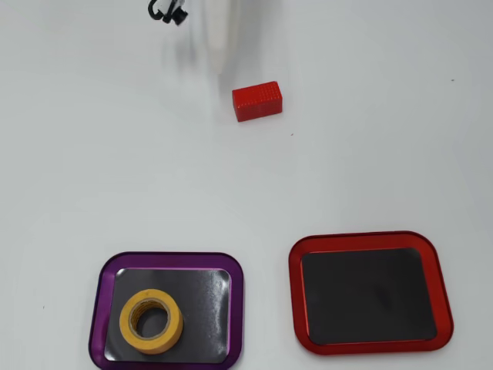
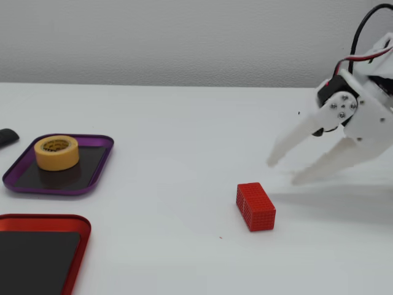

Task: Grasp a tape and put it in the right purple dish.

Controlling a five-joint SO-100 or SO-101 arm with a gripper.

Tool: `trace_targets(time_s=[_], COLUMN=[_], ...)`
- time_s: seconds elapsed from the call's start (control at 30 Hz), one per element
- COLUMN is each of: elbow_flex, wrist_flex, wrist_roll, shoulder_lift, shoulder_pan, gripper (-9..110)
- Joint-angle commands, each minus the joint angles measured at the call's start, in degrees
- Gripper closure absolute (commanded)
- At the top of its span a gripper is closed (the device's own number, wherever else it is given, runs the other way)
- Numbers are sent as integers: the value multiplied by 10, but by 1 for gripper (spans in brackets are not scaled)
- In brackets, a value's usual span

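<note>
The yellow tape roll lies flat inside the purple dish at the bottom left of the overhead view. In the fixed view the tape sits in the purple dish at the left. My white gripper is open and empty at the right of the fixed view, held above the table to the right of the red block and far from the tape. In the overhead view the gripper is only a pale blur near the top edge.
A red rectangular block lies on the white table near the top middle of the overhead view. A red-rimmed tray with nothing in it sits to the right of the purple dish. A dark cable clip is at the top edge.
</note>
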Motion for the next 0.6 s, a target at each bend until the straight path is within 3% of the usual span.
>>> trace_targets(time_s=[0.0,0.13,0.27,0.57], elbow_flex=[45,40,40,40], wrist_flex=[-8,48,91,97], wrist_roll=[5,50,90,88], shoulder_lift=[54,37,37,37], shoulder_pan=[-2,-3,1,-3], gripper=[90,92,103,102])
